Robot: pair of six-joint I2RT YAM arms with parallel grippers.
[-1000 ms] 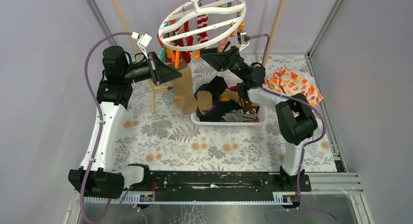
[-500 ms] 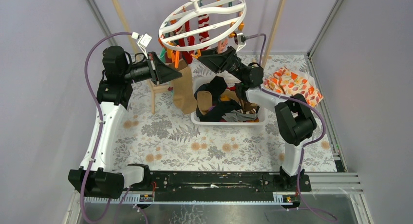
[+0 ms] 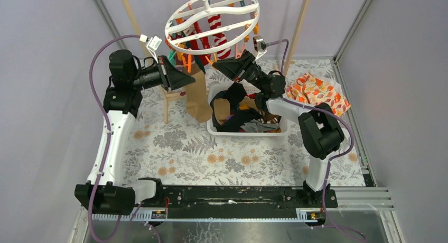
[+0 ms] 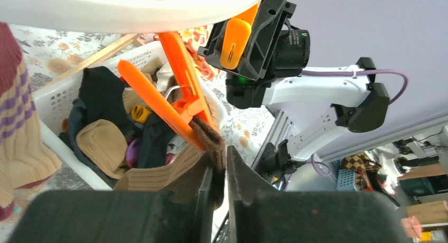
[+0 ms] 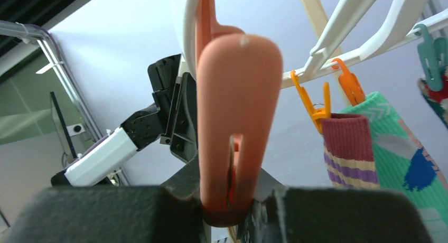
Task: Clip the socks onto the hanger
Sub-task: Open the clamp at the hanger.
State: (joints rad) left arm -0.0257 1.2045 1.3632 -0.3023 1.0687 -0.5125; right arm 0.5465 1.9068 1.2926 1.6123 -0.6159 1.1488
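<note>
The left gripper [image 4: 219, 161] pinches the tan sock [image 4: 158, 175] at the orange clip [image 4: 182, 87]. The right gripper [image 5: 227, 203] squeezes a peach clip [image 5: 238, 111], likely steadying the hanger [image 4: 132, 14]. Next: seat the cuff, then release.

White ring hanger [image 3: 167, 27] suspended; striped socks [image 3: 216, 29] clipped beneath, tan sock [image 3: 198, 95] dangling.

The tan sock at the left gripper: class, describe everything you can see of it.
The tan sock is long, soft ribbed knit with a darker brown cuff. It hangs limp below the hanger, just left of the basket; whether its toe reaches the table is unclear. The left gripper pinches the cuff between shut fingers, and an orange clip meets the same cuff edge from above.
</note>
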